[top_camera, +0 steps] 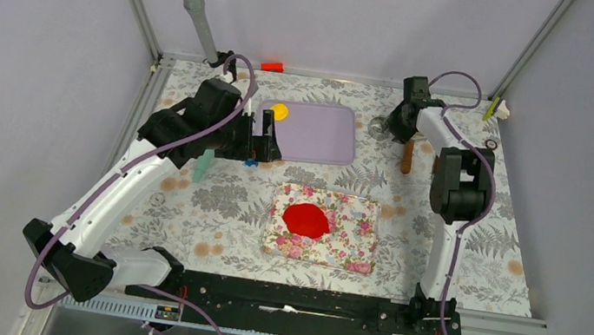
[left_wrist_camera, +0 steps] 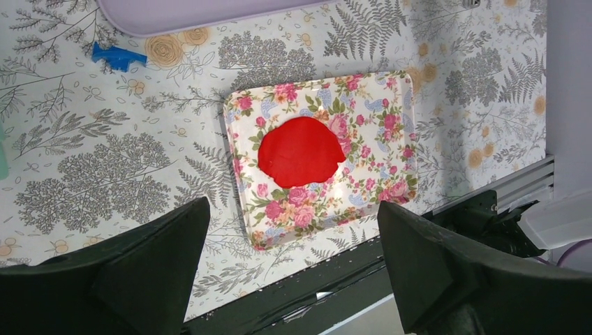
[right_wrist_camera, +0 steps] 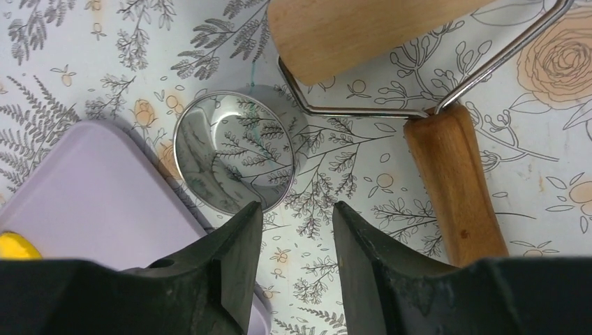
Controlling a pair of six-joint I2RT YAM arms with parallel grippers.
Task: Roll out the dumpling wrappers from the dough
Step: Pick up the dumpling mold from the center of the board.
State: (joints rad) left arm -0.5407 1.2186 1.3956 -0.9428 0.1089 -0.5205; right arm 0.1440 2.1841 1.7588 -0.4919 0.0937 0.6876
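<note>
Dough (top_camera: pixel 308 221) lies as a flat red sheet on the floral board (top_camera: pixel 354 233), mid-way across the fern-printed tablecloth (top_camera: pixel 210 199), with grey walls (top_camera: pixel 21 50) all round. My left claw (left_wrist_camera: pixel 292 209) gapes wide above it, empty. My right claw (right_wrist_camera: pixel 297 209) stands narrowed (nothing between the fingers) just beside the steel ring cutter (right_wrist_camera: pixel 234 150).
</note>
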